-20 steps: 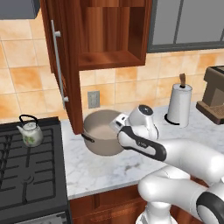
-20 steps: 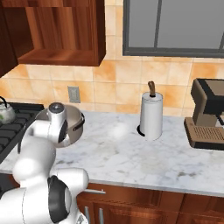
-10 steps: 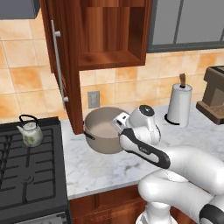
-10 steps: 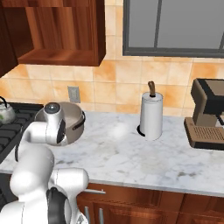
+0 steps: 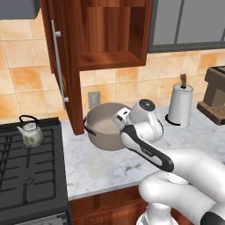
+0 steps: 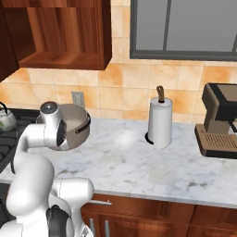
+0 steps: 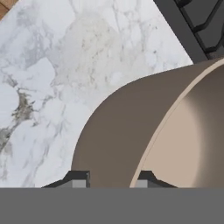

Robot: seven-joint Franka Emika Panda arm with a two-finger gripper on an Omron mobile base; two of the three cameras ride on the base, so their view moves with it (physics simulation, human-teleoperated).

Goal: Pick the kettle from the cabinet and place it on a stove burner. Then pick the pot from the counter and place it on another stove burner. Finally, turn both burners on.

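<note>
My gripper (image 7: 111,181) is shut on the pot (image 7: 131,131), its wall and rim pinched between the two fingertips. The taupe-grey pot (image 5: 103,132) hangs slightly tilted just above the white marble counter (image 5: 105,169), beside the stove's right edge. From the right base view the pot (image 6: 74,127) sits against my hand, one dark loop handle facing out. The small kettle (image 5: 30,133) stands on a rear burner of the black stove (image 5: 26,180), and appears at the left edge as kettle (image 6: 4,118). The reddish-brown cabinet (image 5: 110,39) is open above.
The open cabinet door (image 5: 61,66) with its silver bar handle hangs down just left of the pot. A paper-towel roll (image 5: 180,105) stands at the back right, and a coffee machine (image 6: 220,122) beyond it. Marble in front of the pot is bare.
The pot has risen a little and drifted slightly right in my grip. My hand and elbow have shifted left. The kettle has stayed put.
</note>
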